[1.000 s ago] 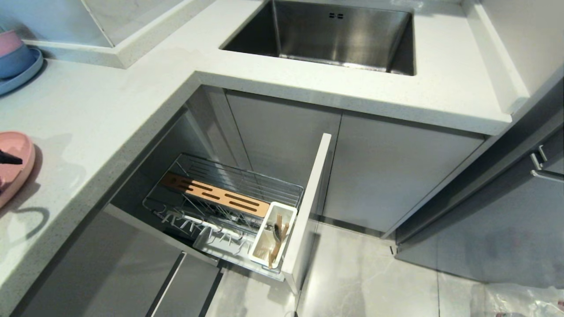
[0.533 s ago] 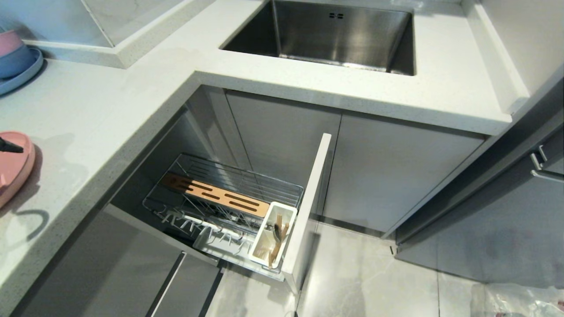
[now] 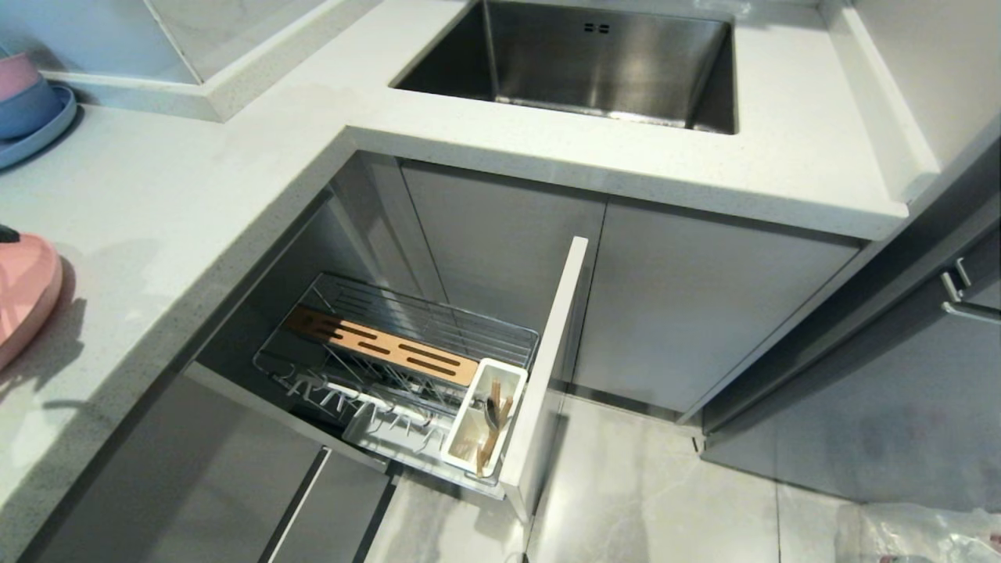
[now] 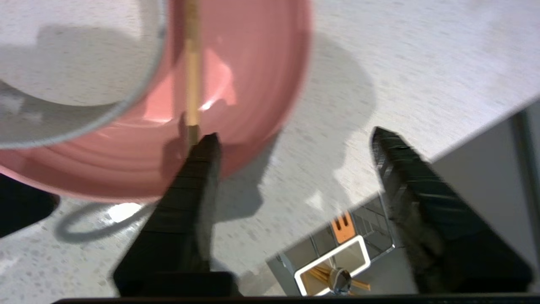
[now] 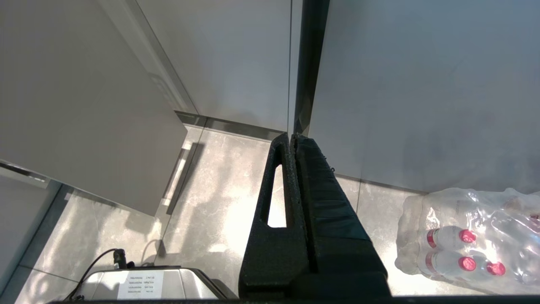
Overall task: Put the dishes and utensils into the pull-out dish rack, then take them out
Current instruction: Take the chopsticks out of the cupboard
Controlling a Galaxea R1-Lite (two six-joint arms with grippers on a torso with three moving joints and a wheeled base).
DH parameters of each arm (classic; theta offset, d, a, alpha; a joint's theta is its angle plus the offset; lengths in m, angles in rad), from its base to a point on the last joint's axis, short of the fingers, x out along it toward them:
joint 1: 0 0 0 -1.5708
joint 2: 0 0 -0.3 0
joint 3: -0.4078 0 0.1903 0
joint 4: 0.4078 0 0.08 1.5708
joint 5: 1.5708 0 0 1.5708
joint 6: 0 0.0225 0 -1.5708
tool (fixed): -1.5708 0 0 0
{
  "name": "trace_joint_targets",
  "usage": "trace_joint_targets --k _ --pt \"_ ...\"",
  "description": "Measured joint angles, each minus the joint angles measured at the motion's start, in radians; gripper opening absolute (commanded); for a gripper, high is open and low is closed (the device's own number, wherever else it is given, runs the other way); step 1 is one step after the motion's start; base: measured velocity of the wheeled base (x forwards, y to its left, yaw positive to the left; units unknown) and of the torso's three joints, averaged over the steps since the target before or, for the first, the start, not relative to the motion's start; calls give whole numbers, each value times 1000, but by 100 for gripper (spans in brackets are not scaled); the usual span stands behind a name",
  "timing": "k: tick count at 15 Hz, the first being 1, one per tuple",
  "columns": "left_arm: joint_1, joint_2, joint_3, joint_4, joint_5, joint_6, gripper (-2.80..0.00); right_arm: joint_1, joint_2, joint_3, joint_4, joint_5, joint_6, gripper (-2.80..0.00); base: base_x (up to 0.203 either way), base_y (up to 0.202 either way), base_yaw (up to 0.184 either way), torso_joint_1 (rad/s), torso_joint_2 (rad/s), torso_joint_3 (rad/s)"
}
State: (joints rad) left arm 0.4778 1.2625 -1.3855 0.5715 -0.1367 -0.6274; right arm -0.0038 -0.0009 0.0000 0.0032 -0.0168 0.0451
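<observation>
The salmon-pink plate (image 4: 249, 76) lies on the counter at the head view's far left (image 3: 27, 297). The cream bowl (image 4: 71, 50) sits on it, and a light wooden chopstick (image 4: 192, 71) lies across it. My left gripper (image 4: 295, 145) hovers open beside the plate's rim with nothing between its fingers. One fingertip (image 4: 204, 154) is over the rim and just shows in the head view (image 3: 6, 233). The pull-out dish rack (image 3: 407, 356) stands drawn out below. Its white cup (image 3: 486, 418) holds chopsticks (image 3: 493, 438) and the spoon (image 3: 493, 410). My right gripper (image 5: 292, 137) hangs shut and parked over the floor.
The steel sink (image 3: 594, 62) is set in the counter behind the rack. A blue plate with stacked bowls (image 3: 31, 117) sits at the back left. The rack's front panel (image 3: 547, 367) juts into the floor space. A pack of water bottles (image 5: 468, 240) lies on the floor at the right.
The left fingertip over the plate has drawn back toward the head view's left edge. The ring-shaped shadow on the counter in front of the plate is still there. The rack is unchanged.
</observation>
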Motion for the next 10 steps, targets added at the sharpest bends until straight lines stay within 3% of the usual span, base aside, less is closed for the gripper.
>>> trace_joint_targets --k 4,10 --pt "-120 -86 -62 -6 9 14 -280 0 0 0 0 0 0 -280 0 0 0 0 0 0" --pt "-507 -138 -177 -66 -8 175 -280 0 0 0 0 0 0 -280 0 0 0 0 0 0"
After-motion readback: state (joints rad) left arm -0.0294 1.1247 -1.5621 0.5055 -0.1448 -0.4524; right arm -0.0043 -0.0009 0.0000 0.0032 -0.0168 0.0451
